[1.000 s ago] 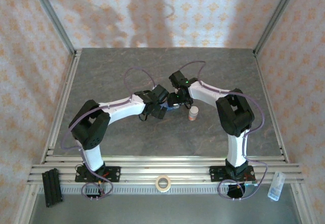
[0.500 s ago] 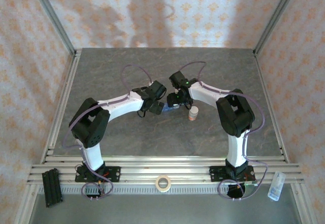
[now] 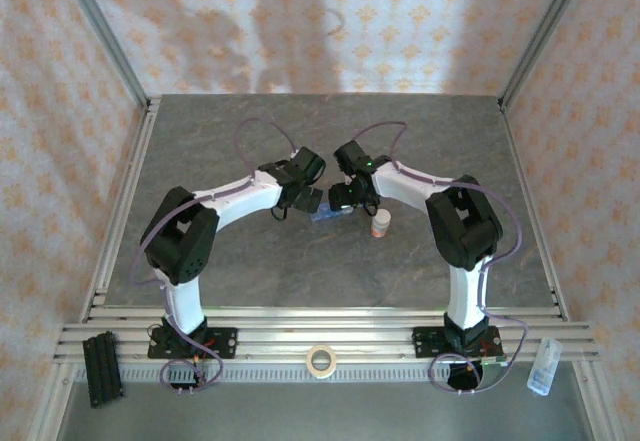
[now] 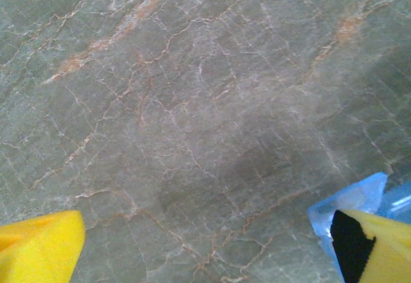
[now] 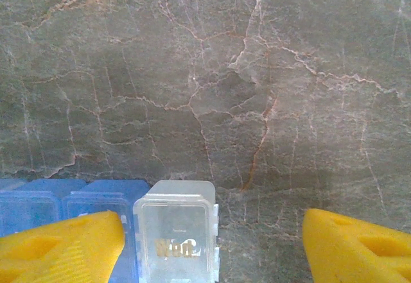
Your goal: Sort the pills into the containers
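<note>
**A:** What is the work resting on?

**B:** A grey, marble-patterned tabletop point(image 3: 240, 261), veined with pale and rust-coloured lines. Aluminium rails point(image 3: 320, 326) run along its near edge. Walls papered in a cream-and-orange floral print point(image 3: 330, 21) close it in at the back and both sides, and soft shadows fall on the back one.

**A:** And the containers?

**B:** The blue pill-organiser strip point(image 3: 328, 214) lies flat near the middle of the table, between the two grippers. A small white-capped bottle point(image 3: 381, 225) stands just beside it, on the right arm's side.

**A:** How does the left gripper stand?

**B:** The left gripper point(image 4: 205, 251) has its yellow fingers spread wide over bare stone, with nothing between them. A corner of the strip shows beside one fingertip.

**A:** And the right?

**B:** The right gripper point(image 5: 212, 244) also has its jaws apart and isn't clamping anything. One finger overlaps the blue compartments. A clear lid with gold lettering point(image 5: 176, 225) sits just inside that finger, and there is bare stone between the lid and the other finger.

**A:** Anything at the edges?

**B:** A tape roll point(image 3: 321, 361) on the front rails and a black block point(image 3: 102, 368) toward the left corner.
</note>
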`<state>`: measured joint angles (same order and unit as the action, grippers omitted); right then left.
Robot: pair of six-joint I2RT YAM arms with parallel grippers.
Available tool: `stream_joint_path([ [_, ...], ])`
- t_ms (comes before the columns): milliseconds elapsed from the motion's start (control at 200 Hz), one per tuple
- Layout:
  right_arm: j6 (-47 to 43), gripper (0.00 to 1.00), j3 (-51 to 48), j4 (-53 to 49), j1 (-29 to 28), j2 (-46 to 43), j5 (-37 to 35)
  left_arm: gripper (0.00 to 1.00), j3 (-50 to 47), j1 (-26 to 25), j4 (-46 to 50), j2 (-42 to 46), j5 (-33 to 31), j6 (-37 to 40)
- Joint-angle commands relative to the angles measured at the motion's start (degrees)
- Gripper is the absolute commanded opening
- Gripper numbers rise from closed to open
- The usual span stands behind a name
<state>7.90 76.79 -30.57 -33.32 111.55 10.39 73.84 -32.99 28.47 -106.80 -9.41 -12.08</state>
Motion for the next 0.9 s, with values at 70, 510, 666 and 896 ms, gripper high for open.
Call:
stream_joint_path([
  [70, 0.60, 0.76, -2.80, -2.83, -0.16, 1.75, -1.36, 1.00, 1.74, 1.25, -0.70, -2.15, 0.13, -0.84],
  [510, 1.41, 0.76, 1.09, -5.21, -0.15, 0.36, -0.54, 1.00, 3.82, 1.44, 0.52, 2.40, 3.67, -2.41],
  [666, 1.99, 0.77, 7.01, -7.77, -0.12, -0.93, 0.09, 1.00, 3.78, 1.43, 0.65, 7.05, 5.79, -4.29],
  [896, 2.68, 0.79, 10.15, -10.09, -0.01, -5.41, -1.07, 1.00, -2.12, 1.48, -1.92, 14.78, 8.81, -8.54],
])
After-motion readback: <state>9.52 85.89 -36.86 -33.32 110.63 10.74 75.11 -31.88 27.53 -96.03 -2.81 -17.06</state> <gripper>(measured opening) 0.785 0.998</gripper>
